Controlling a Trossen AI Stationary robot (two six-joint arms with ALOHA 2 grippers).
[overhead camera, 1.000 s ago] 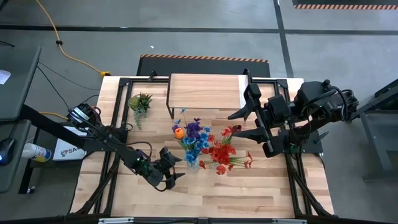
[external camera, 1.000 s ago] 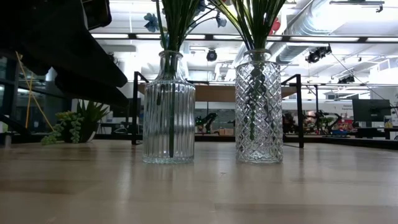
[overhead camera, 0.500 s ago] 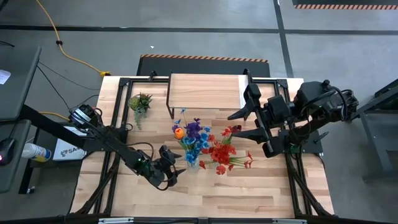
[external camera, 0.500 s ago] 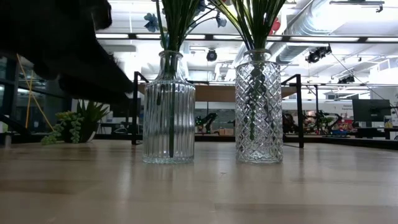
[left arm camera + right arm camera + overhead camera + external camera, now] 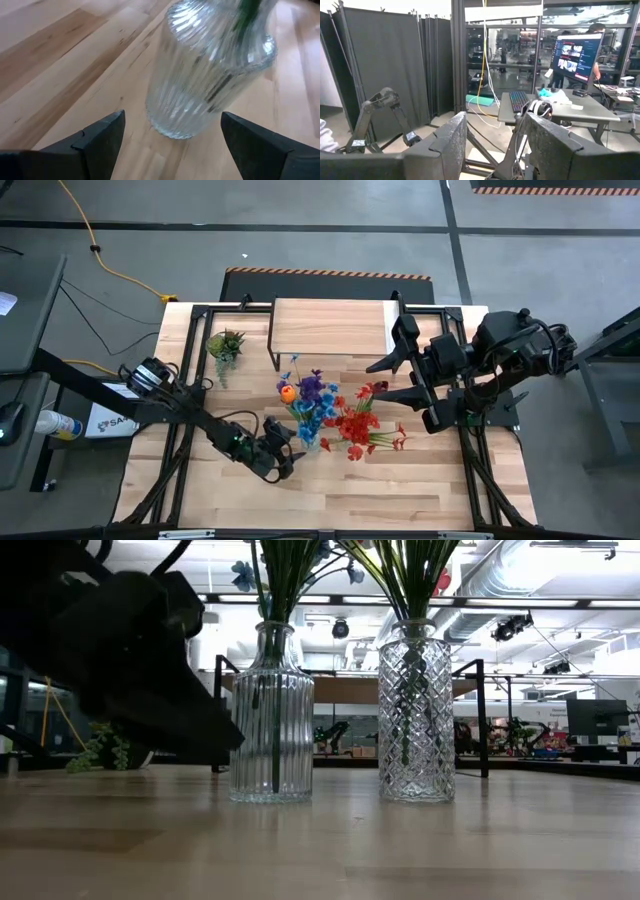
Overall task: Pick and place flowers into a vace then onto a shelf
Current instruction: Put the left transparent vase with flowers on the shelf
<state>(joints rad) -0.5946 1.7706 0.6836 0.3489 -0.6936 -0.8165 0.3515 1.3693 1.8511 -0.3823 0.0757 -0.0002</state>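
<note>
Left wrist view, jaws flanking ribbed vase [image 5: 210, 75]

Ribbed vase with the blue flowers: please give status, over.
Left gripper open, jaws either side of ribbed vase, not touching. Right gripper open, waiting above the table by the shelf. Flowers in vase, diamond vase close beside.

Standing on the plank table [image 5: 420, 485]: ribbed vase [image 5: 271, 715], diamond-cut vase [image 5: 415, 712], potted plant [image 5: 225, 344], and the shelf [image 5: 330, 326].
</note>
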